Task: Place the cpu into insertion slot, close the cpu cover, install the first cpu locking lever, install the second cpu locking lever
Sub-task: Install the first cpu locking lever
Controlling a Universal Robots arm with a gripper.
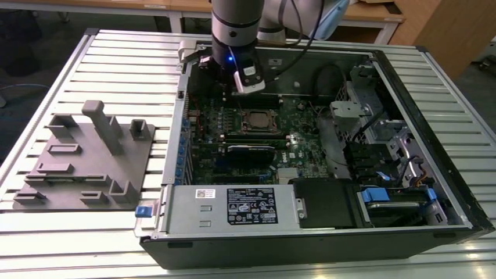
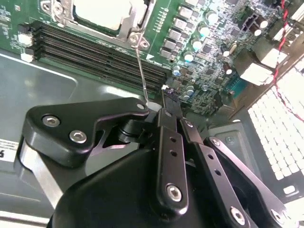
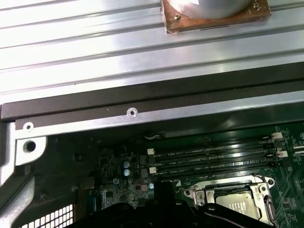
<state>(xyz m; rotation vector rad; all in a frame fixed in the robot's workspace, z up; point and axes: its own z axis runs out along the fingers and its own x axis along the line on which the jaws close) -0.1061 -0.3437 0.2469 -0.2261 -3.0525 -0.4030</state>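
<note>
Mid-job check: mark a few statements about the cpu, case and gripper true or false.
The cpu sits in its socket. True.
The case lies on a slatted table. True.
The grey tray is inside the case. False: it lies on the table beside the case, on the exterior view's left.
The gripper hovers over the grey tray. False: it is over the open case, by the memory slots.

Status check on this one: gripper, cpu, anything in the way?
Copy: gripper shut, tip at free end of locking lever. The cpu seated, cpu cover down. Nothing in the way.
</note>
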